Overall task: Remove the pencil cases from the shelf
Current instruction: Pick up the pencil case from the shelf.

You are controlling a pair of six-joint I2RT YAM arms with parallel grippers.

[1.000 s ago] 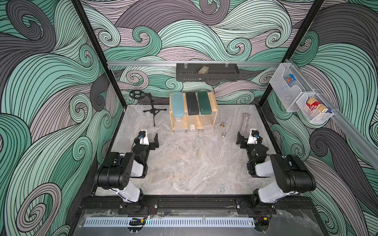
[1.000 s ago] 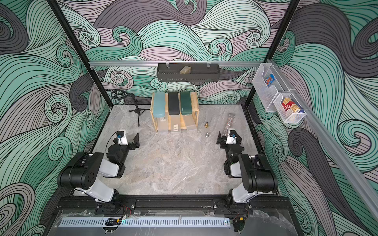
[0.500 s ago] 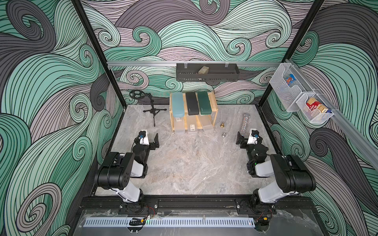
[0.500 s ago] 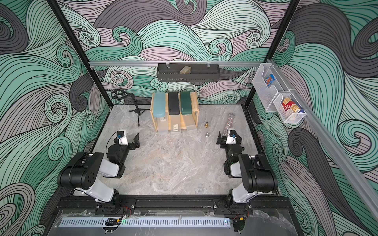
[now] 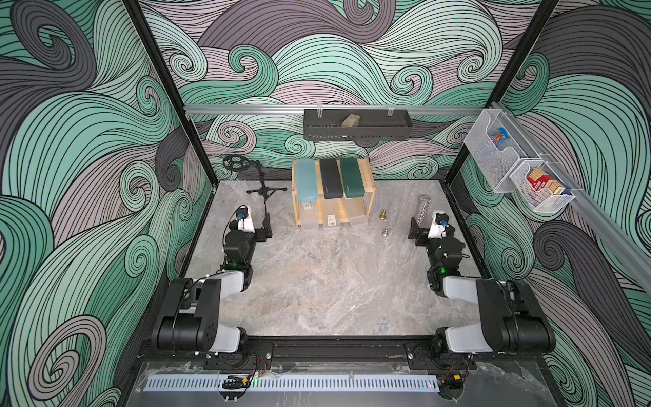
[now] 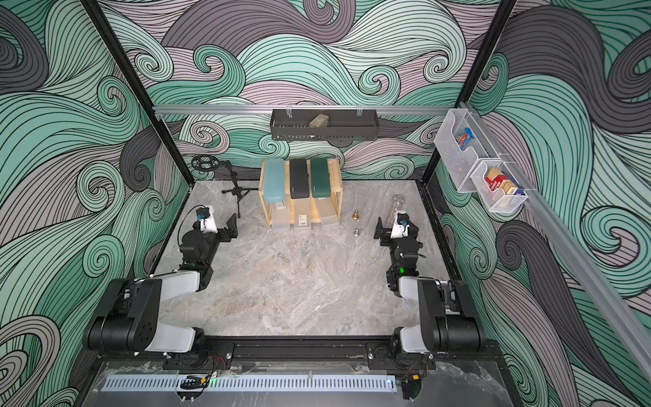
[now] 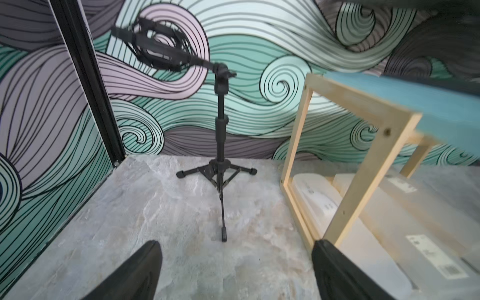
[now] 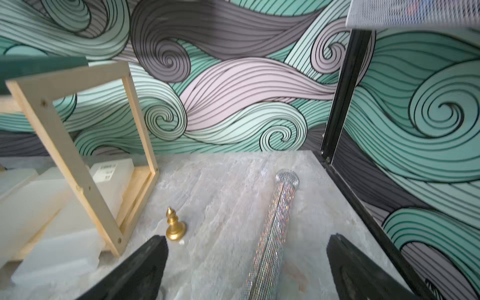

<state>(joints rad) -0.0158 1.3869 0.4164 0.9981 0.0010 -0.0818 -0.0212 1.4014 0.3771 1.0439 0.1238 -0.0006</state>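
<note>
only your arms have visibly moved in the last second — your left gripper (image 7: 236, 244) and right gripper (image 8: 248, 237) both hang spread and empty, well short of the shelf (image 5: 369, 176), where all six pencil cases (image 5: 331, 178) lie three per tier — so removal hasn't started.

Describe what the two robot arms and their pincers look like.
Both the left arm and right arm have bulky black joints with white shells and a green light. Each wrist carries a white camera with a blue knob. The left pincer and right pincer have flat black fingers.
</note>
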